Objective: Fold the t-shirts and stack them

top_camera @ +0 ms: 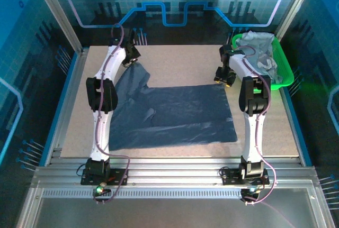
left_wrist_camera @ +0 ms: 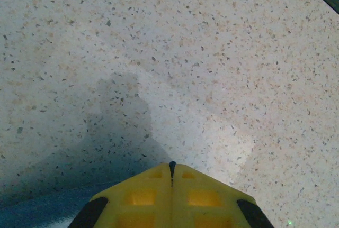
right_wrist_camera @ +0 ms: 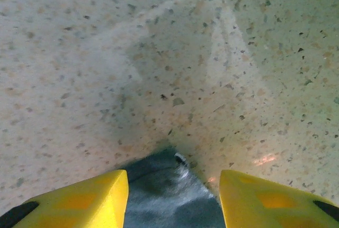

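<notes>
Pinching t-shirt point(top_camera: 175, 114) corner: left jaws; right jaws apart; open table point(top_camera: 180, 61) ahead.

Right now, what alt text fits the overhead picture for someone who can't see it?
A dark blue t-shirt lies spread on a table. The left gripper grips its far left corner; the right gripper sits at its far right corner. A green tray at the far right holds paler shirts.

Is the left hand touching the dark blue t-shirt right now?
Touching. The top view shows a corner of the dark blue t-shirt peaking up into the left hand; its wrist view shows the fingers shut.
</notes>
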